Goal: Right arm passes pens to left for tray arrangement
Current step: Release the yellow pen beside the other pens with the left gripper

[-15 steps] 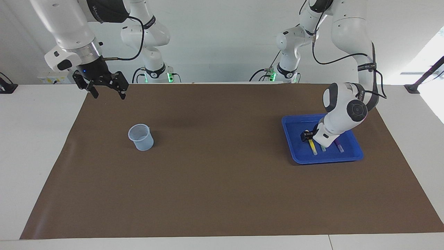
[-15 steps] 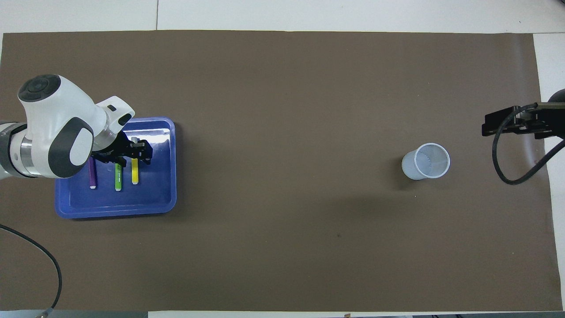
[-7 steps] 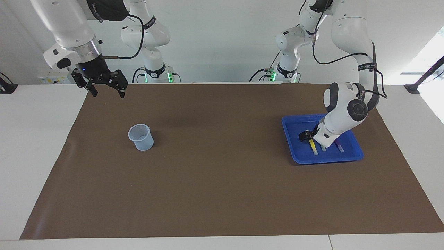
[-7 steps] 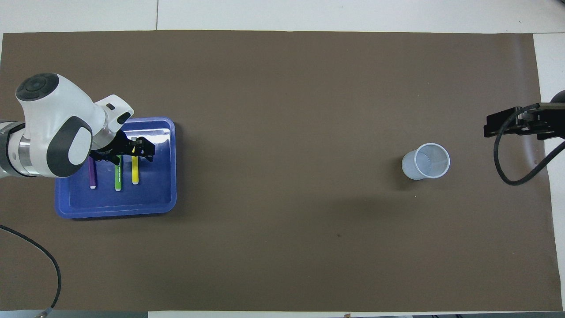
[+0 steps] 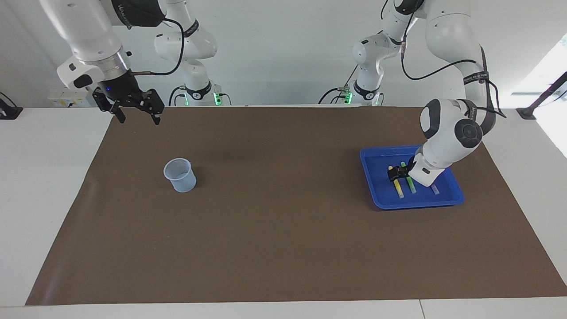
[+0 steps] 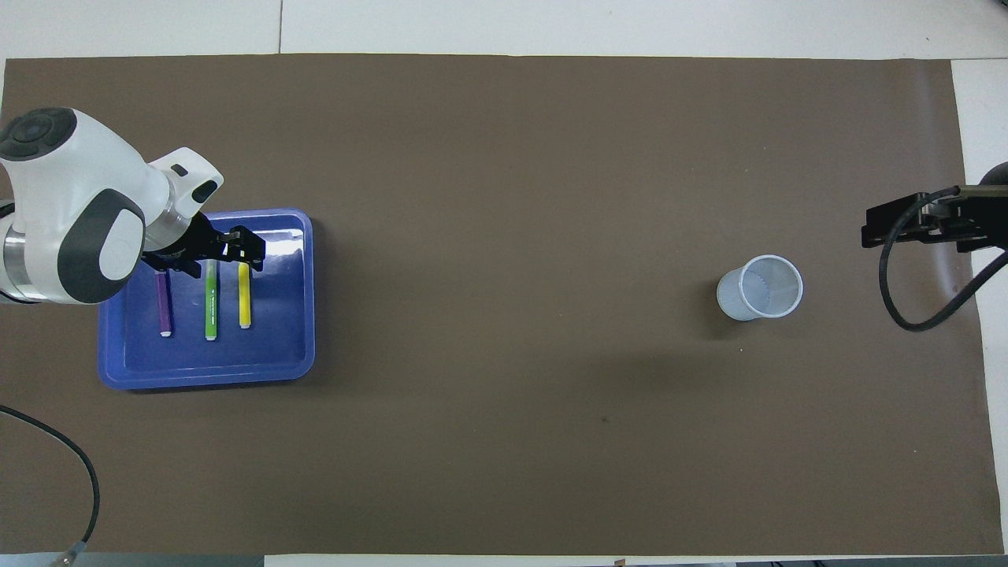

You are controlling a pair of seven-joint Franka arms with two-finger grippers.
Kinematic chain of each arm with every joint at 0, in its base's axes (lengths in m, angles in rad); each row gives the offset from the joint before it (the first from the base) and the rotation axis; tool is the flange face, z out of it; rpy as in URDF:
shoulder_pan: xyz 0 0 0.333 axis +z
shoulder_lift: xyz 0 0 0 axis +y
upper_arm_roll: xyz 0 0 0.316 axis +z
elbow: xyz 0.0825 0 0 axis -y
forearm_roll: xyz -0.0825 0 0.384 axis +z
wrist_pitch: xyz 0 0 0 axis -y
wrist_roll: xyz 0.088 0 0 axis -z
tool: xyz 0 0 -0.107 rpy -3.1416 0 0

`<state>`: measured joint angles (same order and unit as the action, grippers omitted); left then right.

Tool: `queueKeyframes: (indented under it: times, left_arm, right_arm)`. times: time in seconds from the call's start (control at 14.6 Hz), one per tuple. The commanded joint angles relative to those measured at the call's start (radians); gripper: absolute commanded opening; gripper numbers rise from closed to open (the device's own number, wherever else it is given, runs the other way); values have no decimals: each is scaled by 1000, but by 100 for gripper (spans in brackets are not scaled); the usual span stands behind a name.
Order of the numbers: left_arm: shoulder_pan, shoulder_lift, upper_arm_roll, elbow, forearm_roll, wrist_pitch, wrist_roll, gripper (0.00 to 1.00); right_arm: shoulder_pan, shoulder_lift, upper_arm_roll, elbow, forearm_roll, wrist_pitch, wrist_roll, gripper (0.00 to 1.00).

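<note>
The blue tray (image 5: 380, 160) (image 6: 276, 350) sits at the left arm's end of the table. Three pens lie side by side in it: yellow (image 5: 399, 189) (image 6: 245, 301), green (image 5: 412, 184) (image 6: 211, 305) and purple (image 5: 435, 189) (image 6: 164, 305). My left gripper (image 5: 398, 174) (image 6: 224, 256) hovers open just over the ends of the yellow and green pens, holding nothing. At the right arm's end of the table, my right gripper (image 5: 138, 118) (image 6: 906, 221) hangs open and empty in the air and waits.
A small translucent bluish cup (image 5: 180, 175) (image 6: 760, 287) stands upright on the brown mat (image 5: 274, 212) toward the right arm's end. The left arm's cable (image 6: 79, 457) loops over the mat's corner nearest the robots.
My left gripper has opened off the yellow pen and lifted a little; the pen stays in the tray. More of the green pen now shows. The right gripper stayed still.
</note>
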<state>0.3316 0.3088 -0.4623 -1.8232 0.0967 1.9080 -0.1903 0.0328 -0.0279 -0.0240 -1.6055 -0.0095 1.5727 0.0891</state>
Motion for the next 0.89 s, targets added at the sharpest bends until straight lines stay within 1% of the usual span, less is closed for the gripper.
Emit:
queueKeyframes:
  times: [0.0, 0.34, 0.68, 0.75, 0.82]
  left_arm:
    - [-13, -31, -1, 33, -3, -40, -9, 100]
    - [-11, -65, -6, 33, -3, -32, -38, 100]
    - [-25, -73, -18, 33, -3, -46, -67, 100]
    - [-34, -77, -15, 38, -5, -70, -70, 100]
    - [-66, -83, 0, 67, -5, -114, -69, 100]
  right_arm:
    - [-7, 8, 4, 12, -10, -11, 8, 100]
    - [-7, 2, 4, 1, 5, -11, 14, 100]
    - [-5, 0, 4, -1, 5, -17, 11, 100]
    - [-5, 0, 4, -1, 5, -17, 11, 100]
    - [-5, 0, 4, -1, 5, -17, 11, 100]
